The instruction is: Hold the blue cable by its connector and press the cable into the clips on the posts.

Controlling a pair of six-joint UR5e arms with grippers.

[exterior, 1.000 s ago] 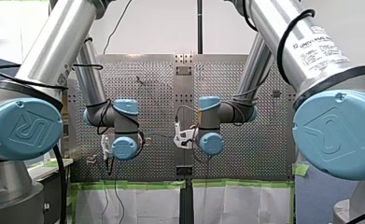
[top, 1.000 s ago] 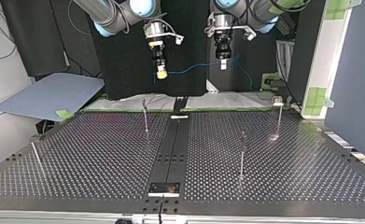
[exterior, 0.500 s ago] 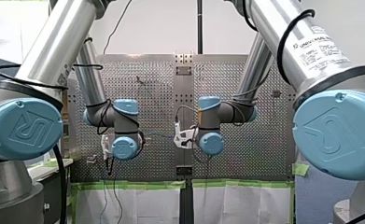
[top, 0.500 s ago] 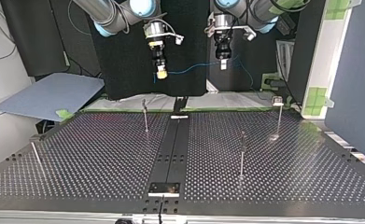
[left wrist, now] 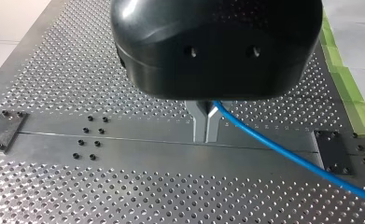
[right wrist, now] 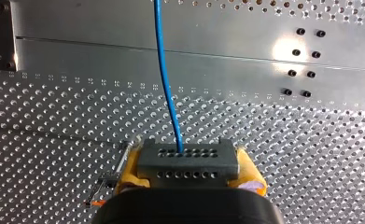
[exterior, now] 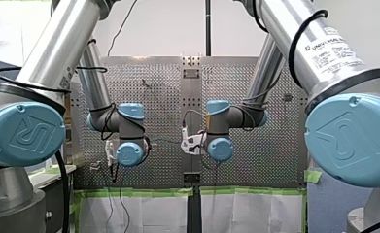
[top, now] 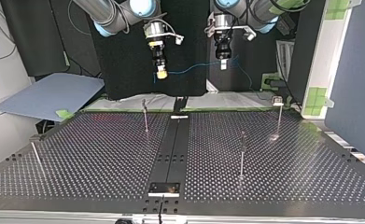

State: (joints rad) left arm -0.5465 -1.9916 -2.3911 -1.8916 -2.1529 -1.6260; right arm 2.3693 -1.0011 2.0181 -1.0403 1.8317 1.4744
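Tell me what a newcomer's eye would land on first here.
The blue cable, strung in the air between both grippers in front of the perforated panel in the top view. Next, my right gripper, its yellow pads clamped on the dark connector from which the cable runs, and my left gripper, metal fingers shut on the cable. Thin posts stand bare on the panel, no cable in them.

"UNIVERSAL ROBOTS" — label (exterior: 334, 50), my right arm (exterior: 281, 25)

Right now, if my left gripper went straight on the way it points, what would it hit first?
Probably the perforated panel's smooth centre strip: the left gripper, shut on the blue cable, points at it with nothing in between.
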